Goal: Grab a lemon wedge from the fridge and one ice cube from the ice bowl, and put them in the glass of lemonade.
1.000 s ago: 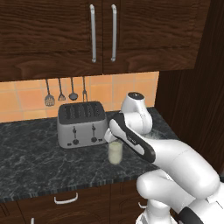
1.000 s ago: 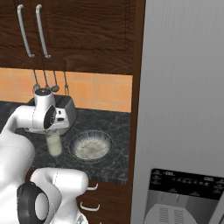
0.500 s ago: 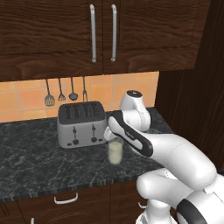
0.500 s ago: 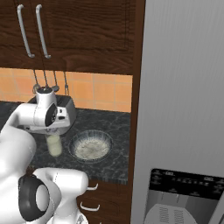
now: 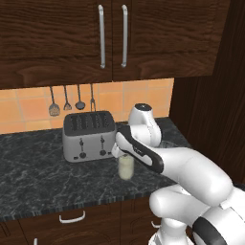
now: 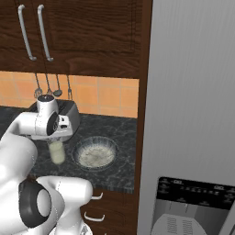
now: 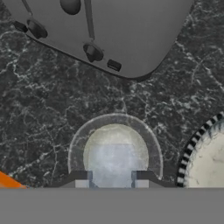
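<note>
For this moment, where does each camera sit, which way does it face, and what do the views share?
Left base view: behind the arm's left, facing the silver four-slot toaster; white arm rises lower right.
Right base view: behind its right, facing the shallow silvery ice bowl and tall grey fridge; arm lower left.
Hand view: looks straight down; dark fingers at bottom.
Shared: the clear tumbler of pale lemonade.

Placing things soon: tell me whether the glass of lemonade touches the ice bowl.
Apart. The right base view shows dark counter between the glass of lemonade and the ice bowl.
</note>
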Controlling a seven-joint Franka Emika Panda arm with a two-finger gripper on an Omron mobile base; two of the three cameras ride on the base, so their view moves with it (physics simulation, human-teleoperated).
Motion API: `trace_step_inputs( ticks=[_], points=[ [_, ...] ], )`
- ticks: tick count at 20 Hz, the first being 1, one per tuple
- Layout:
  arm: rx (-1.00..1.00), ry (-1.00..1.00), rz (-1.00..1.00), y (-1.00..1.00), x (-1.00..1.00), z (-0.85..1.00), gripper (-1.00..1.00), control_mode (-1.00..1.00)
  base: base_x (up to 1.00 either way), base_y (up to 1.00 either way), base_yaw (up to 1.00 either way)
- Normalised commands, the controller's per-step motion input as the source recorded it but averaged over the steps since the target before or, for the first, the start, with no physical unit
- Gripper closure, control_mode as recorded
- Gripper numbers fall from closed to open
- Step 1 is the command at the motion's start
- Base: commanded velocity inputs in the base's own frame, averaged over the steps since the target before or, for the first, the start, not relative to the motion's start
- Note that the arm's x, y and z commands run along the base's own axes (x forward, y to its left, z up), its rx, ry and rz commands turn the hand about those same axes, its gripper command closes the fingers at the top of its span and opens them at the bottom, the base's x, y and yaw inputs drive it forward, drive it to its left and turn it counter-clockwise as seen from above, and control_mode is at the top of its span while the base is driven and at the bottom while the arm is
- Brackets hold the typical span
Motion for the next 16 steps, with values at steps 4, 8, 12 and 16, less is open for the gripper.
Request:
trace_step_inputs(
  ticks=[4,8,12,16],
  points=[
    [-0.01,0.00,-0.02,0.02,0.02,0.00,-1.00,-1.00,0.00,0.00,0.00],
    [0.00,0.00,0.00,0.00,0.00,0.00,-1.00,-1.00,0.00,0.00,0.00],
    [0.00,0.00,0.00,0.00,0.00,0.00,-1.00,-1.00,0.00,0.00,0.00],
    [0.00,0.00,0.00,0.00,0.00,0.00,-1.00,-1.00,0.00,0.00,0.00]
  ],
)
